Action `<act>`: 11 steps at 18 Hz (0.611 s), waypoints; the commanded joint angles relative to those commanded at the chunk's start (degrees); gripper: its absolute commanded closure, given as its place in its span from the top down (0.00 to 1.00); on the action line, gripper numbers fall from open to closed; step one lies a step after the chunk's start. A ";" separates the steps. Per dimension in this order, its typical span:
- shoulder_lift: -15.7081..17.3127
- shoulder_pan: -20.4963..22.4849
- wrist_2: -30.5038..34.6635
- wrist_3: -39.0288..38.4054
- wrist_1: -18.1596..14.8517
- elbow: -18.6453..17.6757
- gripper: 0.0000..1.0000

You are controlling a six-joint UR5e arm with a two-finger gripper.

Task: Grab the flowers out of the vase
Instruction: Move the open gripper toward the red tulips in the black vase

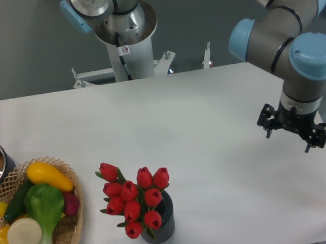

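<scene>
While the end effector [293, 129] hangs open and empty over the table's [208, 105] right edge, the flowers [131, 198] stand in the vase [162, 221] near the front edge, well apart from it.

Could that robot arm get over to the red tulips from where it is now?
Probably yes. The gripper hangs over bare table to the right of the flowers, which stand in the vase; nothing lies between them.
</scene>
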 joint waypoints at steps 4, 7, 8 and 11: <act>0.09 -0.17 0.26 0.18 0.18 -0.53 1.00; 1.92 -0.79 -0.17 0.09 0.52 -3.15 1.00; 3.06 -0.70 -0.35 0.00 1.22 -4.90 1.00; 4.57 0.17 -1.40 0.09 2.02 -9.21 1.00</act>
